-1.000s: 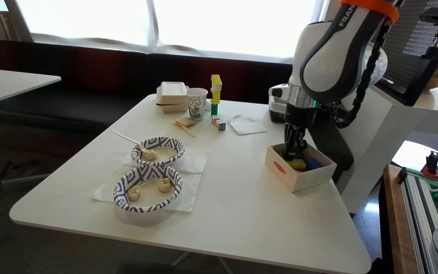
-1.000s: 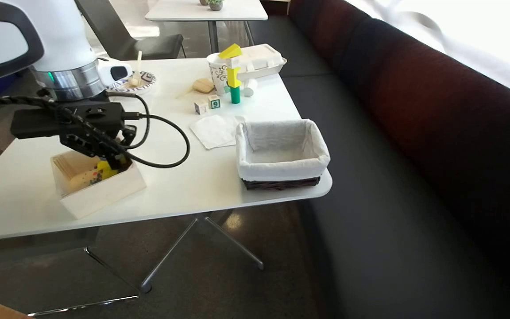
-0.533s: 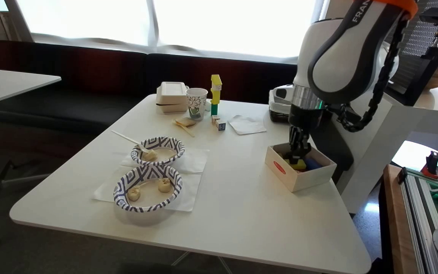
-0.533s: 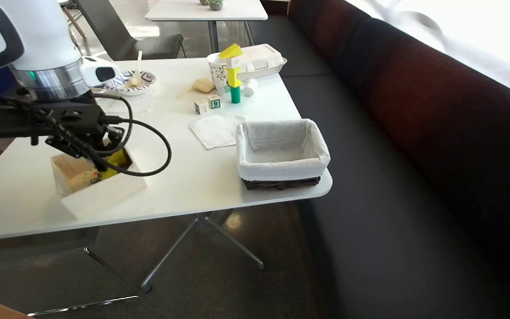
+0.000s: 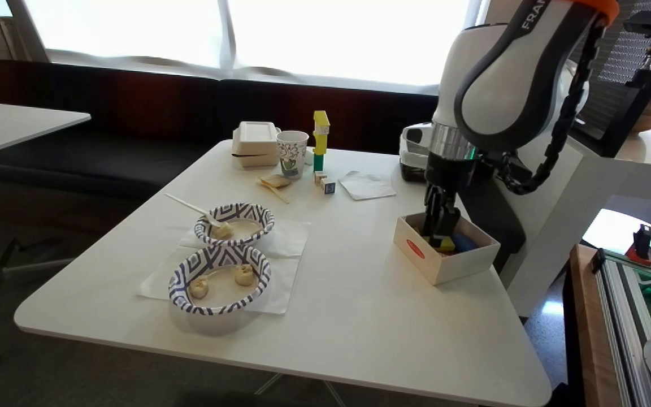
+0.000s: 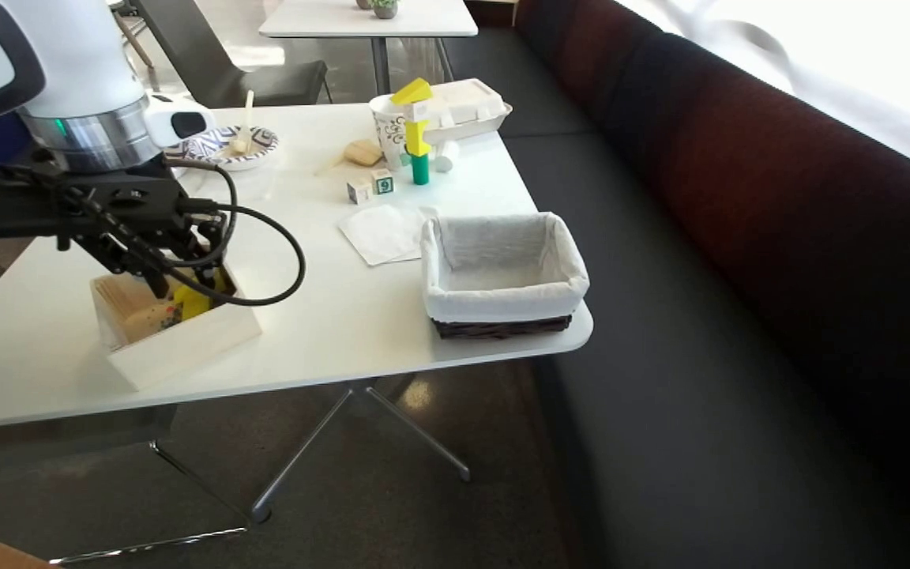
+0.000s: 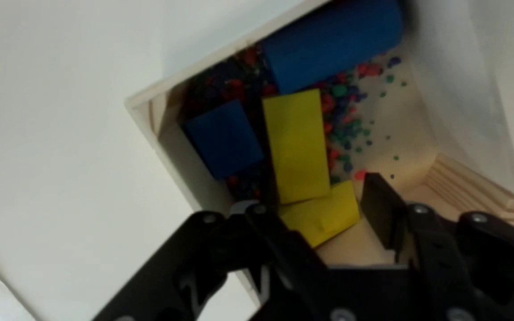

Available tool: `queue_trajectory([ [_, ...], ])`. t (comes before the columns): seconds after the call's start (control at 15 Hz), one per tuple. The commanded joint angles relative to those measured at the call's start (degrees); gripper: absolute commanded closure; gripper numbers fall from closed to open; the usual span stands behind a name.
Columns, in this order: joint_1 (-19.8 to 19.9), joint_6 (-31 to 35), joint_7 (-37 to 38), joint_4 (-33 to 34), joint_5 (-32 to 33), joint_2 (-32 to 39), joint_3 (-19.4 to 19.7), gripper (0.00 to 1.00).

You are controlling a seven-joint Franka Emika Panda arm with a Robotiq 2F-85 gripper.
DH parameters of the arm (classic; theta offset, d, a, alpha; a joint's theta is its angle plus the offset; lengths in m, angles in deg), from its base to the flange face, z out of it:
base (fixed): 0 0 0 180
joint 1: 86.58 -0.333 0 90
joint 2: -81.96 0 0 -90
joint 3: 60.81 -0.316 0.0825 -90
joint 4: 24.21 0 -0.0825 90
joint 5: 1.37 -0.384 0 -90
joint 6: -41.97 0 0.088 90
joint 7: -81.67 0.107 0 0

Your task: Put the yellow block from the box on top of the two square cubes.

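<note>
The pale wooden box stands on the table; its wall also shows in an exterior view. Inside it the wrist view shows two yellow blocks, one lying flat and one below it. My gripper points down into the box, open, its fingers on either side of the lower yellow block without visibly gripping it. The gripper also shows in both exterior views. Two small letter cubes sit close together on the table; both also show in an exterior view.
The box also holds a blue block and a blue cylinder. A stack of yellow and green blocks stands beyond the cubes, near a paper cup. A lined basket, a napkin and two bowls are on the table.
The gripper has shifted slightly within the box, away from the basket. Its two fingers now show apart in an exterior view, where they were harder to tell apart before. The cubes have not moved.
</note>
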Motion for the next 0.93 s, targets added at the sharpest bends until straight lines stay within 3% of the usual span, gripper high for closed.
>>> queue_trajectory([
  [0.0, -1.02, 1.29, 2.66, 0.04, 2.29, 1.00, 0.22, 0.19],
  [0.2, -1.30, 1.88, 3.69, -0.07, 3.27, 1.91, 0.42, 0.15],
  [0.73, -1.61, 3.37, 6.58, 0.02, 7.65, 4.17, 2.44, 0.33],
  [0.8, -1.61, 3.71, 6.92, 0.03, 8.51, 4.49, 2.88, 0.39],
  [0.87, -1.71, 4.08, 7.33, 0.04, 9.63, 4.70, 3.44, 0.37],
])
